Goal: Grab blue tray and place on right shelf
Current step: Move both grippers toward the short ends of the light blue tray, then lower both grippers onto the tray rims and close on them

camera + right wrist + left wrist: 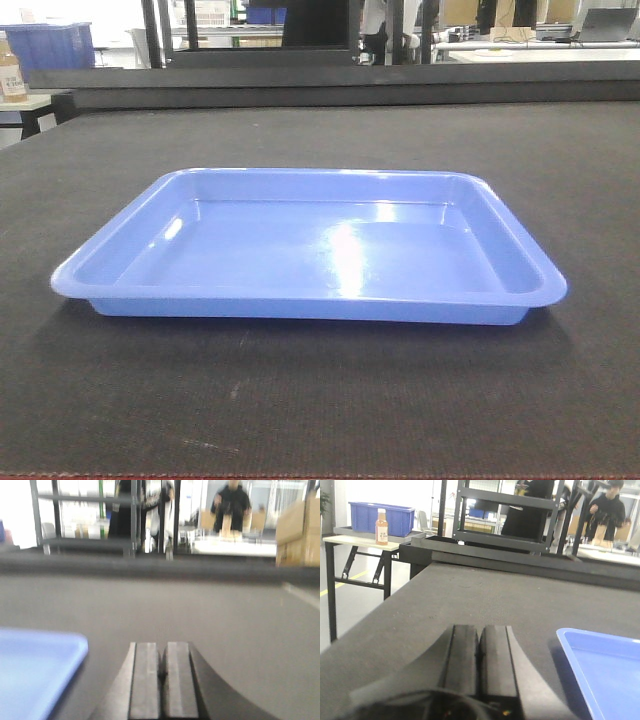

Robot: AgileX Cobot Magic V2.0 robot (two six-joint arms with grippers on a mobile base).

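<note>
- Blue tray (300, 255): just 1, sitting flat on the dark grey table mat (320, 130), roughly mid-table in the front cam. It has nothing in it, and the glossy inside shows light glare.
- Grippers: 2 in view, one per wrist cam.
- Left gripper (479, 630): low over the mat and pointing fwd, about level. Fingers pressed together w/ nothing between them. One corner of the tray (605, 670) shows to its right, nearby but not touching.
- Right gripper (163, 647): same deal, low and level, pointing fwd. Fingers closed against each other and holding nothing. One corner of the tray (30, 670) is off to its left, w/ a gap between them. This cam is pretty blurry btw.
- So the tray sits between the 2 arms, w/ neither one on it.
- Bg stuff: 1 deep blue bin (400, 520) on a folding side table (360, 542), w/ 1 orange drink bottle (381, 527) standing in front of the bin.
- 1 dark rack (505, 510) stands past the far table edge.
- A person (607, 505) in dark clothes is further back. There are more ppl behind but they're too blurry to count.
</note>
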